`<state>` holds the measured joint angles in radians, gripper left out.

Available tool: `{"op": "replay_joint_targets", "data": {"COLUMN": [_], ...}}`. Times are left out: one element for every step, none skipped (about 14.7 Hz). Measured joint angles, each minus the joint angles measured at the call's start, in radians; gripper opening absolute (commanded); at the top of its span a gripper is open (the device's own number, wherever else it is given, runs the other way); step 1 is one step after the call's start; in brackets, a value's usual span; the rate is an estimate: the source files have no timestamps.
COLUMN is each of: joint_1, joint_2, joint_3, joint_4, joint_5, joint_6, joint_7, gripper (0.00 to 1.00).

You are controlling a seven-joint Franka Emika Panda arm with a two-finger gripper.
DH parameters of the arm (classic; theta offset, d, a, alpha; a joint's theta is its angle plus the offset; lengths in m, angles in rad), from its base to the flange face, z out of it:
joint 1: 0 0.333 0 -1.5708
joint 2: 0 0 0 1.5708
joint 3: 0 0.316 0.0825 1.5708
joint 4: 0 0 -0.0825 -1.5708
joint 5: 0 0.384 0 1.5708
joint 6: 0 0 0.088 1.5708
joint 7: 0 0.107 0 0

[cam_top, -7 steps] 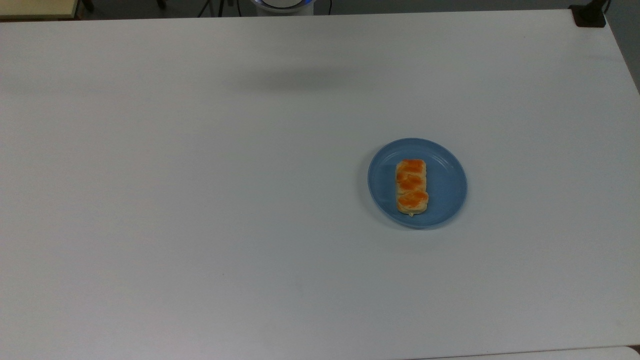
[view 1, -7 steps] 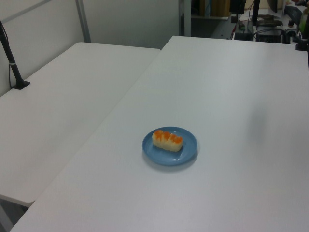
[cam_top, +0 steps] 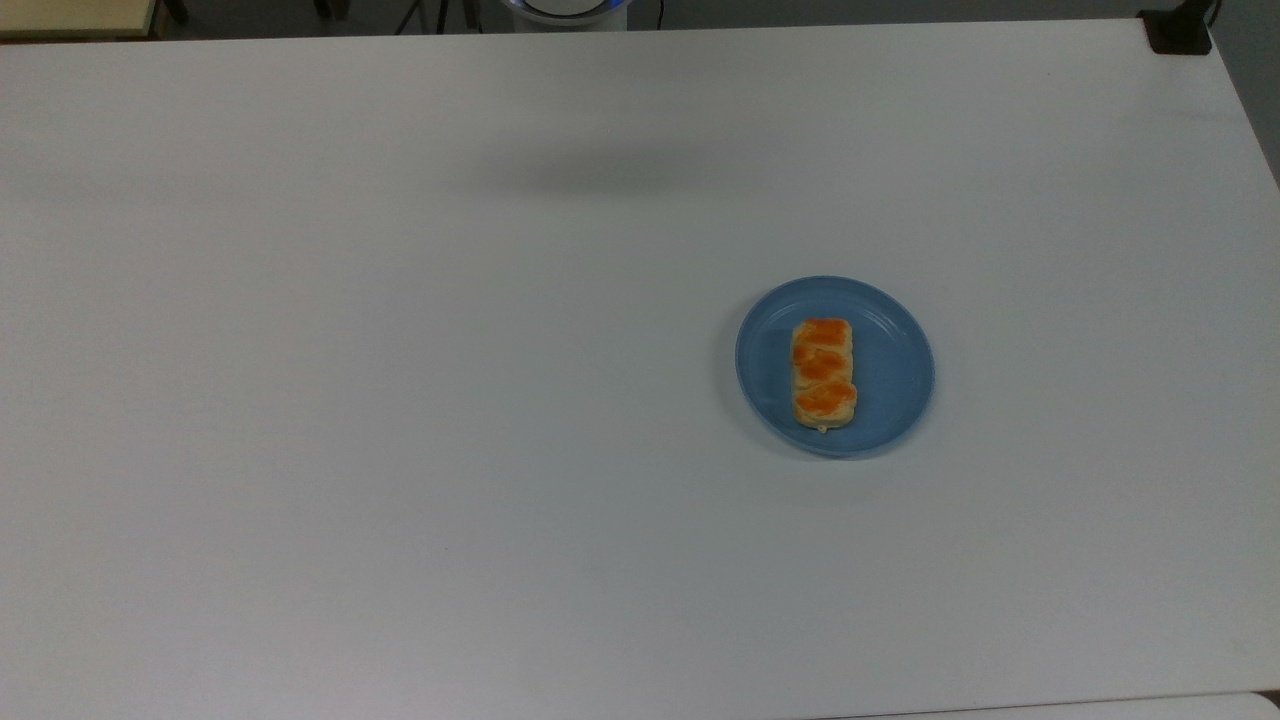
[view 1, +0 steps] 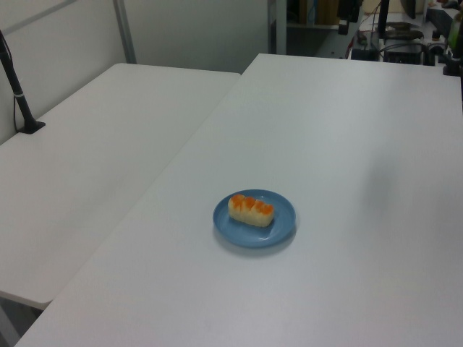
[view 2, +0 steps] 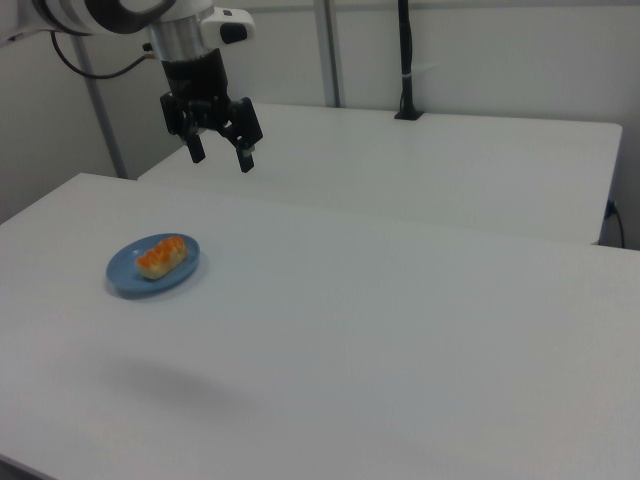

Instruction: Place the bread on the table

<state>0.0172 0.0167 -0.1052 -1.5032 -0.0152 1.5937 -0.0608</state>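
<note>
The bread [cam_top: 824, 373] lies on the blue plate [cam_top: 890, 395], and the plate sits on the white counter [cam_top: 400, 450]. In the right view the gripper [view 2: 220, 152] hangs high in the air. Its two fingers are spread apart and hold nothing. It is well away from the bread, up and toward the right view's right of the plate.

This looks like the very start of the job. The bread has not been picked up yet.

Next, the gripper likely needs to move over the plate and come down on the bread. The fingers should go on the two long sides of the loaf. Then it can lift the bread and set it on a bare part of the counter beside the plate.
</note>
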Motion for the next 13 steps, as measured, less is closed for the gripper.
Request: {"op": "replay_joint_targets", "data": {"joint_1": [0.000,0.000,0.000,0.000,0.000,0.001,0.001,0.001,0.001,0.001,0.002,0.002,0.002], "joint_2": [0.000,0.000,0.000,0.000,0.000,0.000,0.000,0.000,0.000,0.000,0.000,0.001,0.001], "joint_3": [0.000,0.000,0.000,0.000,0.000,0.000,0.000,0.000,0.001,0.001,0.003,0.010,0.022], "joint_4": [0.000,0.000,-0.001,-0.001,-0.001,-0.001,-0.001,-0.001,-0.001,-0.002,-0.006,-0.014,-0.025], "joint_5": [0.000,0.000,0.000,0.000,0.000,0.000,0.000,0.000,0.000,0.000,0.000,0.000,0.000], "joint_6": [0.000,0.000,0.000,0.000,0.000,0.000,0.000,0.000,0.000,0.000,0.000,0.000,0.000], "joint_7": [0.000,0.000,0.000,0.000,0.000,-0.001,-0.002,-0.003,-0.006,-0.008,-0.013,-0.027,-0.038], "gripper": [1.00,1.00,1.00,1.00,1.00,1.00,1.00,1.00,1.00,1.00,1.00,1.00,1.00]}}
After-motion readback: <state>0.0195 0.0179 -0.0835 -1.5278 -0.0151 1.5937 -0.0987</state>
